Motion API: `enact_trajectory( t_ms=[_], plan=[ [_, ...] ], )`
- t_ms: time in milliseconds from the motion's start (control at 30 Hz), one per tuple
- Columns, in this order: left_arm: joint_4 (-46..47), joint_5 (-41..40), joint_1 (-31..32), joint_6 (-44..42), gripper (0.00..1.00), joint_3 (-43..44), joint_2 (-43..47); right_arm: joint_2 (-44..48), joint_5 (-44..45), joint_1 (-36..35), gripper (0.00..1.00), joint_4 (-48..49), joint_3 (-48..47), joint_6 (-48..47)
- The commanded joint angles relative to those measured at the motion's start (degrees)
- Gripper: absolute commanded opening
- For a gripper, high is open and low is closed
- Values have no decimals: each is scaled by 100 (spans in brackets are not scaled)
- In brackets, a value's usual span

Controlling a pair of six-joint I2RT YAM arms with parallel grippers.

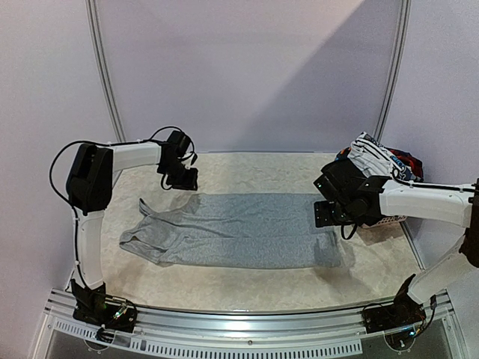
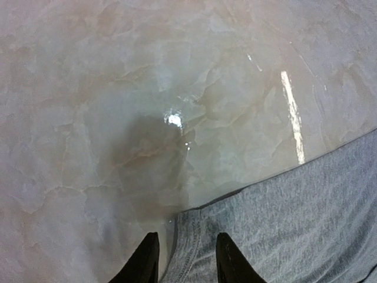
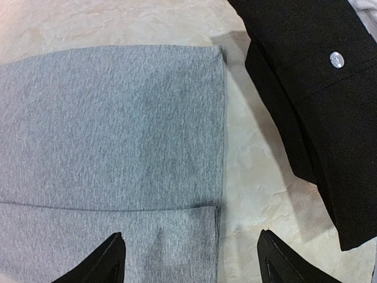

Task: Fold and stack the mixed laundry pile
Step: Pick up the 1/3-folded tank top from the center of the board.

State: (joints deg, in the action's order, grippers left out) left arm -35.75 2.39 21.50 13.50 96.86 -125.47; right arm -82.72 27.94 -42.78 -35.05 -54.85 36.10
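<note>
Light grey trousers lie spread flat across the table, their left end rumpled. My left gripper hovers low at their far left corner. In the left wrist view that hemmed corner lies flat between the partly open fingers, unpinched. My right gripper hangs wide open over the right end; the leg hems lie between its fingertips. The rest of the laundry pile, with a white striped piece and black, red and blue bits, is heaped at the back right. A black garment with a button lies beside the hems.
A pale perforated basket edge shows under the right forearm. Marble-patterned tabletop runs behind the trousers to the back wall. A metal rail lines the near edge between the arm bases.
</note>
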Motion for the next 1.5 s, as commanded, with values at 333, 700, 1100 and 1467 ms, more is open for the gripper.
enact_trajectory(
  t_ms=[333,700,1100,1467],
  plan=[
    [-55,-146,138,-14,27,217,-641,-29,23,31,77,67,-25,26],
    [337,-570,154,-22,0,-177,-352,-237,-206,225,74,407,-280,85],
    [1290,-1009,117,4,0,-1048,72,-1877,-841,1172,66,588,-1749,10],
    [1584,-1232,24,-39,0,-1430,206,-3959,-1117,1709,50,279,-3490,-265]
  ],
)
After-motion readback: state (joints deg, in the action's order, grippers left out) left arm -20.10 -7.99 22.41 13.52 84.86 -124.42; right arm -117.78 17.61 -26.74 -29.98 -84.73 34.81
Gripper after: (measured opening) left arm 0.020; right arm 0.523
